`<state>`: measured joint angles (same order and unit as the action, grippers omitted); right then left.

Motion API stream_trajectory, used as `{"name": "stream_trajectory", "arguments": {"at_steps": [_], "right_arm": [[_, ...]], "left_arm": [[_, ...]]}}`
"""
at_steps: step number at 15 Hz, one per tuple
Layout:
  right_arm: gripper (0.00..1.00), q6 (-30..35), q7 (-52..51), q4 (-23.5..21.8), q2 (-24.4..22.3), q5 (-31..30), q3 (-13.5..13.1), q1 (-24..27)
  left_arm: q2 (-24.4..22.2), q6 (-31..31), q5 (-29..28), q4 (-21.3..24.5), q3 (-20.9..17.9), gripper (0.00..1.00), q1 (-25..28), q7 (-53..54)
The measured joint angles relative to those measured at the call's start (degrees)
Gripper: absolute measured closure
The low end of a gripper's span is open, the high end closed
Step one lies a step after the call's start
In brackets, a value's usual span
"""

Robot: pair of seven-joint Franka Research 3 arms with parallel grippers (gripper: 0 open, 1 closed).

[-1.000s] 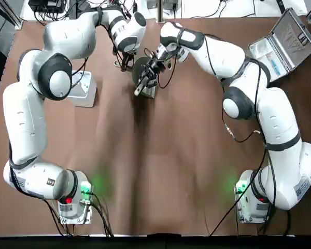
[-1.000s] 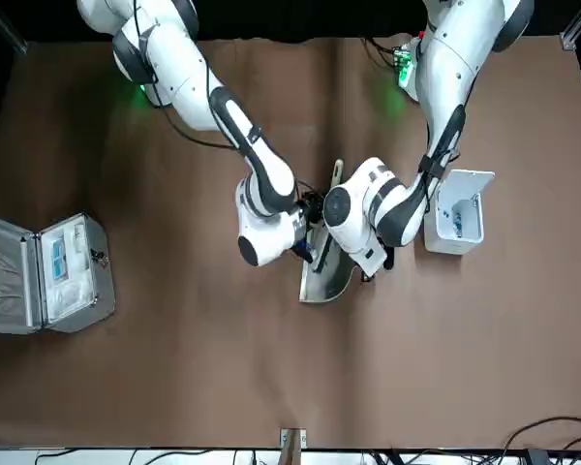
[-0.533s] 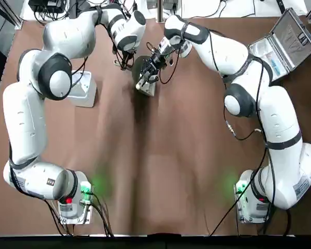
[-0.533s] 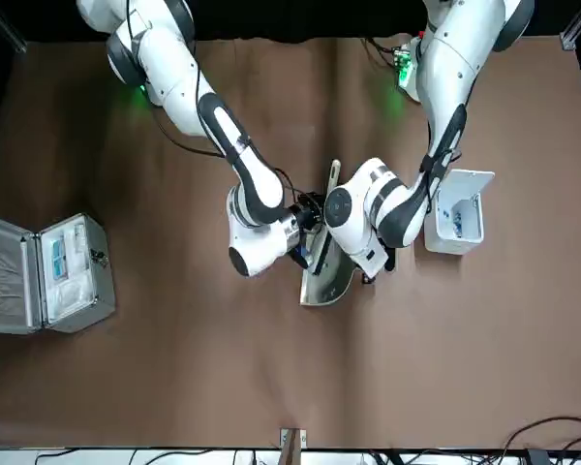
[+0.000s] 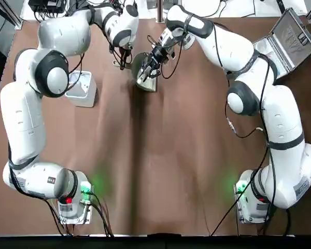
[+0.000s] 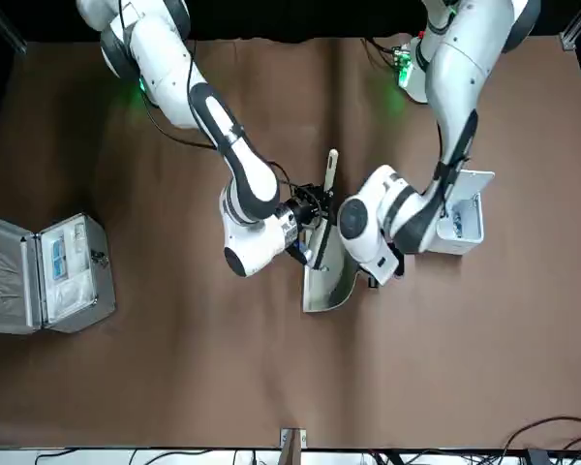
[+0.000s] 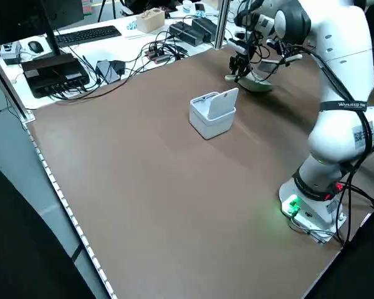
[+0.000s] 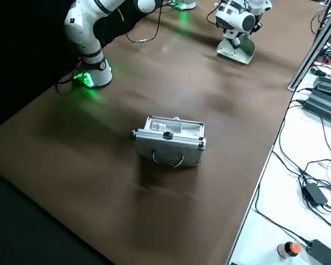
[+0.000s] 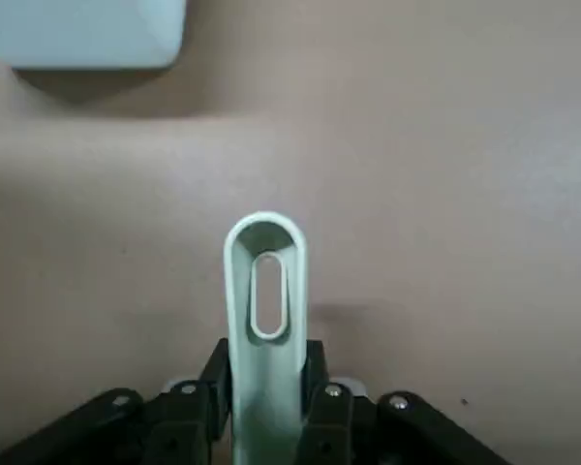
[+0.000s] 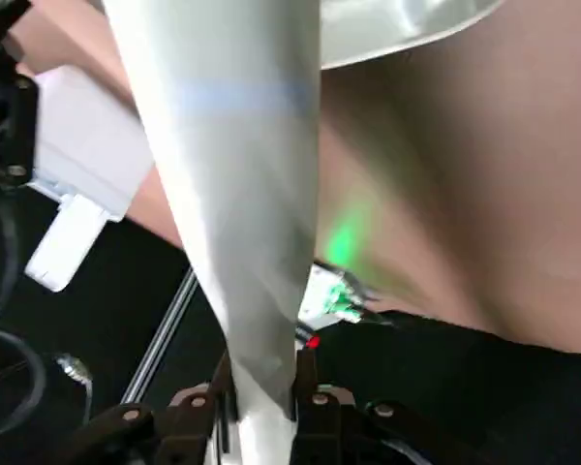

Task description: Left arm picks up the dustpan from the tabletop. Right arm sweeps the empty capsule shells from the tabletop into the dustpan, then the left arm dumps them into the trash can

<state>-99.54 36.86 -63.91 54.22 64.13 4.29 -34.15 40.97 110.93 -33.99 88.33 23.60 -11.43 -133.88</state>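
Because the dustpan (image 6: 327, 286), to the robot's right of the trash can (image 7: 210, 124), looks light, stiff and smooth, you should keep the left gripper (image 9: 267, 358) clamped mid-handle while the right gripper (image 10: 264, 378), also right of the can, grips the brush (image 10: 232, 145).

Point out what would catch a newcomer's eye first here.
Most striking are the two big white arms, the left arm and the right arm, their ends nearly meeting over the far part of the brown tabletop. There, the left gripper holds the dustpan by its handle. Off toward the robot's far right corner, an open silver case also stands out.
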Motion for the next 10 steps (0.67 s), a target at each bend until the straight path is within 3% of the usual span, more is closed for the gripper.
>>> {"name": "stream_trajectory", "arguments": {"at_steps": [3, 4, 10], "right_arm": [[0.74, 0.6, 2.9, 0.2, -1.6, -6.5, 0.0, 0.2], [0.74, 2.2, 5.2, 0.3, -3.0, -11.6, -0.1, 1.1], [0.74, 11.3, 8.9, 3.1, -6.9, -29.0, -0.1, 5.7]], "left_arm": [[0.0, 2.7, 2.4, 0.0, 0.1, 0.67, 1.5, 1.6], [0.0, 3.7, 2.9, -0.1, 0.2, 0.67, 1.5, 1.6], [0.1, 4.5, 6.6, -0.5, 0.3, 0.67, 1.8, 3.6]]}}
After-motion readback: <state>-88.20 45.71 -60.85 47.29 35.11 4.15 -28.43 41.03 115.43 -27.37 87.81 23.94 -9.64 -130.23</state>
